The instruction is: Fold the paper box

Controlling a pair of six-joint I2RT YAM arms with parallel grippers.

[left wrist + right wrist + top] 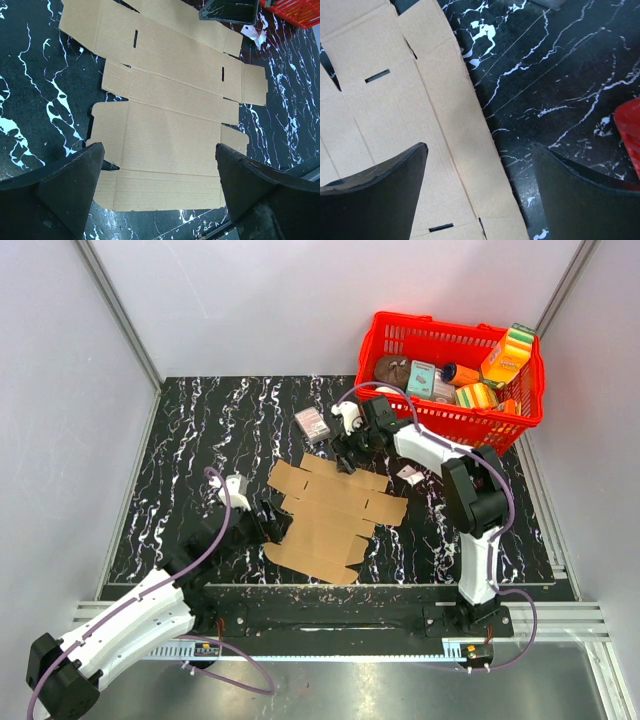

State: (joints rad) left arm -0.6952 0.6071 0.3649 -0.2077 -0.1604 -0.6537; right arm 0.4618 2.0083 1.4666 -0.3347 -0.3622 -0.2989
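Paper box [335, 515] is flat and unfolded on the tabletop [200, 440]. Left end effector [157, 155] hangs spread at its near-left edge, right end effector [477, 150] spread over the far edge, both empty.

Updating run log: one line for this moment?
paper box: flat, unfolded; left hand: open at left edge; right hand: open at far edge

Beneath the right pincer [479, 146], a black white-veined marble-pattern tabletop [190, 430] is spreading; beyond it, pale grey metal-framed walls [300, 300] are rising, evenly lit.
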